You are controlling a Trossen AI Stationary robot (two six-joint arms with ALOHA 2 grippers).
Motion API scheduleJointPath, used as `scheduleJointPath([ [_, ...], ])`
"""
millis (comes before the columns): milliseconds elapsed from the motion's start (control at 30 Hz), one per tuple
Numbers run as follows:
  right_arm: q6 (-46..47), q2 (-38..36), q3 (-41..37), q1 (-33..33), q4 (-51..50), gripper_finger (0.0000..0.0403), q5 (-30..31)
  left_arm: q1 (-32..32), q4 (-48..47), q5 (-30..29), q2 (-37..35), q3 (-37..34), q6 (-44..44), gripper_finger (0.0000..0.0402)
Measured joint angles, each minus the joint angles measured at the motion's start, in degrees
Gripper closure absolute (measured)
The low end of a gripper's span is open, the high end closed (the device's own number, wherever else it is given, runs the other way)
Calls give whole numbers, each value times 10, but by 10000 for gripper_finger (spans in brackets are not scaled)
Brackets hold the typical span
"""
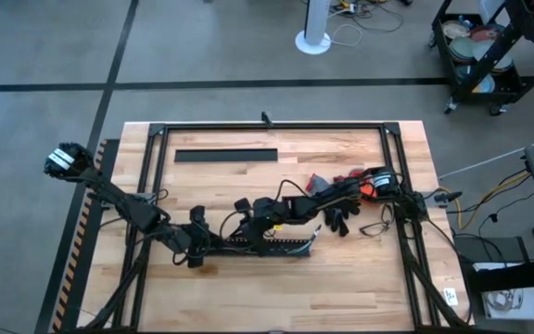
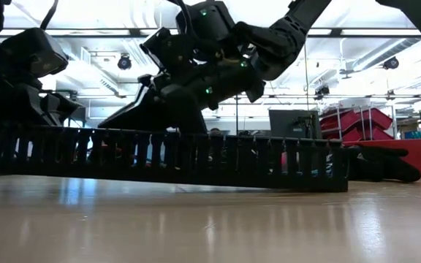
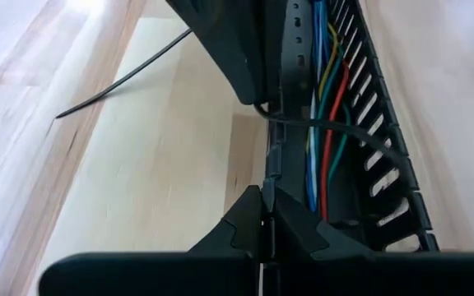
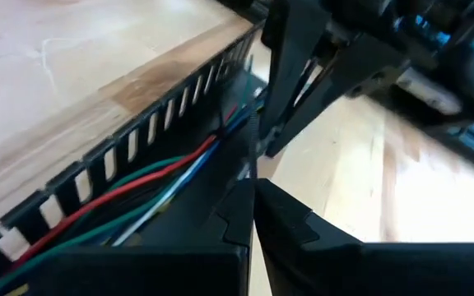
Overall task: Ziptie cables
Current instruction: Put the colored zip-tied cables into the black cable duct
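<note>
Just ahead of both closed end effectors, left (image 3: 263, 215) and right (image 4: 252, 196), the cables (image 3: 323, 123) are seen running lengthwise along the duct (image 3: 377, 164).

Grey floor (image 1: 44, 56) crossed by dark lines surrounds the wooden table (image 1: 341, 278); a wheeled cart (image 1: 480, 46) stands beyond; ceiling lights (image 2: 86, 18) shine overhead.

Coloured cables (image 4: 151, 185) lie inside the comb-toothed duct (image 4: 97, 168).
</note>
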Motion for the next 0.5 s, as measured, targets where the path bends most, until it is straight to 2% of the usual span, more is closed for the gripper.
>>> scheduleJointPath([
  [200,16,-2,0,2,-12,403,-6,1,1,-5,0,0,-5,401],
  [500,-56,-4,28,13,-38,403,-1,2,0,-13,0,0,-5,402],
])
